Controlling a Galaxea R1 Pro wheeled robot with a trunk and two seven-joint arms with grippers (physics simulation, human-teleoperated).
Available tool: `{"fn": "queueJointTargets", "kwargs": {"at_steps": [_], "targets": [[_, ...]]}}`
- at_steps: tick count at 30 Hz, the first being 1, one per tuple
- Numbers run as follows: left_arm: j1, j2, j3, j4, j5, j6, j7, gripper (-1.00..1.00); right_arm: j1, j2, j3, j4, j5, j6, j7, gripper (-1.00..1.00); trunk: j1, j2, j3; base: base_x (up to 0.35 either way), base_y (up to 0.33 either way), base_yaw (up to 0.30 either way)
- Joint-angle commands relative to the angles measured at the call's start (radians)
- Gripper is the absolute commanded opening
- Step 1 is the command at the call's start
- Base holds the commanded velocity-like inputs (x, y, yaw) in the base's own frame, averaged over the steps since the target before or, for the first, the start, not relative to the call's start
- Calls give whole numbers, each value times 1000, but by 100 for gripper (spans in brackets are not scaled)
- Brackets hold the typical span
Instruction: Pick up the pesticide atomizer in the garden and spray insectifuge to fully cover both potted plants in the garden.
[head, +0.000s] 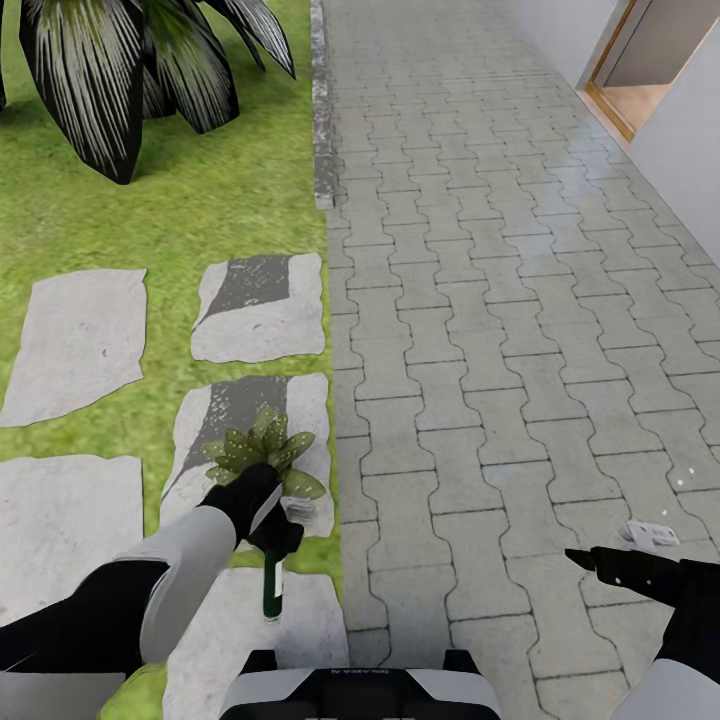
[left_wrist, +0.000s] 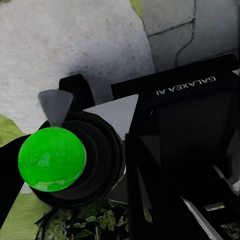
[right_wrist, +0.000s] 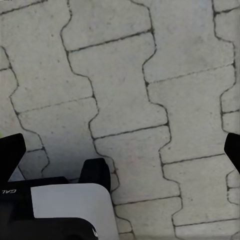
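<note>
Left gripper (head: 268, 520) jaws pinch the pesticide atomizer (head: 272, 585) head-first toward the potted plant (head: 262, 450) for spraying; right gripper (head: 590, 560) jaws spread, idle.

Grey paving (head: 500, 330) lay open ahead and to the right, and the right claw (head: 585, 557) hung over bare blocks. On the left, a potted plant (head: 262, 450) stood on a stepping stone (head: 310, 400), below and beyond the left claw (head: 262, 510). A striped-leaf palm (head: 120, 70) blocked the far lawn (head: 200, 200).
</note>
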Motion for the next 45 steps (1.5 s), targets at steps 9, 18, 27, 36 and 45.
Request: {"fn": "queueJointTargets", "kwargs": {"at_steps": [9, 18, 27, 36, 45], "targets": [[-57, -1, 3, -2, -10, 5, -8, -100, -1, 1, -2, -1, 5, 6, 7, 100, 0, 0, -1, 0, 0, 0], [-121, -1, 3, -1, -7, 5, -8, -100, -1, 1, -2, -1, 5, 6, 7, 100, 0, 0, -1, 0, 0, 0], [-126, -1, 2, 0, -3, 5, -8, -100, -1, 1, -2, -1, 4, 6, 7, 100, 0, 0, -1, 0, 0, 0], [-77, 2, 0, -1, -4, 4, -10, -100, -1, 1, 0, -2, 5, 6, 6, 100, 0, 0, -1, -74, -58, 0], [-71, 0, -1, -1, -8, 4, -1, -100, -1, 1, -1, -3, 5, 6, 7, 100, 0, 0, 4, -46, -35, 0]]}}
